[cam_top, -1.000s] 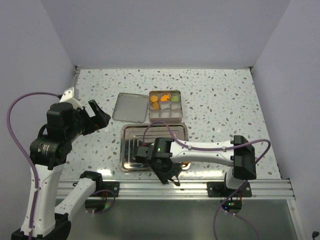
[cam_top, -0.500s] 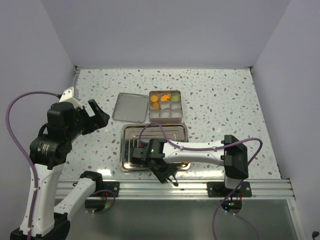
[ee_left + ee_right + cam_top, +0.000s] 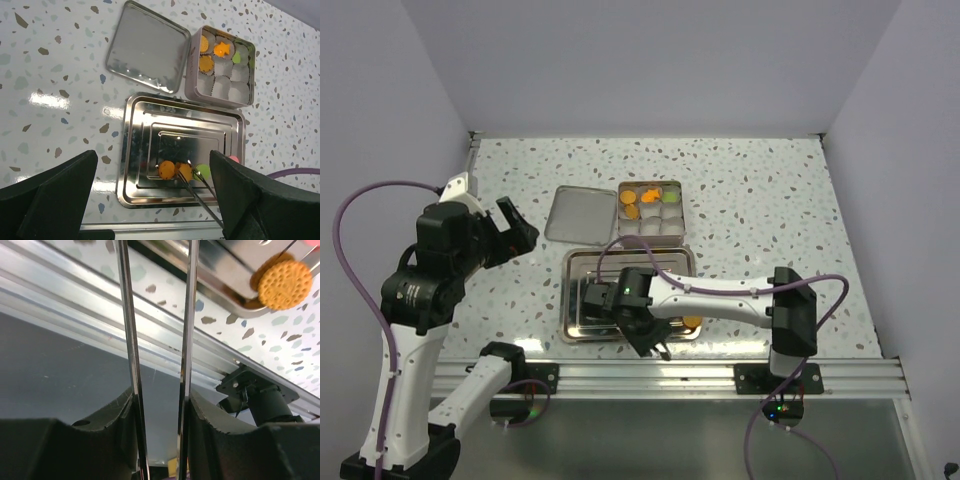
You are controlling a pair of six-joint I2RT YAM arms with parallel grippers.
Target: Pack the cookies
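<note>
Loose cookies lie in the steel tray [image 3: 135, 150]: two orange discs [image 3: 166, 169], a green disc [image 3: 202, 171] and a pink one [image 3: 233, 159]. Another orange disc [image 3: 285, 284] lies at the tray's corner. The square tin [image 3: 192, 75] holds three orange cookies [image 3: 206, 63] and a green one [image 3: 236, 57] in white cups. My right gripper [image 3: 183, 167] carries long thin metal tines, held apart. Their tips stand either side of the second orange disc. They are out of the right wrist view. My left gripper [image 3: 518, 232] is open and empty, high above the table's left.
The tin's lid [image 3: 582, 213] lies flat left of the tin [image 3: 650, 208]. The tray [image 3: 575, 300] sits close to the table's near edge, by the aluminium rail [image 3: 720, 375]. My right arm [image 3: 720, 295] reaches across the tray's front part.
My right arm has swung a little to the left and its wrist has shifted over the tray's front edge. The left arm has not moved.
</note>
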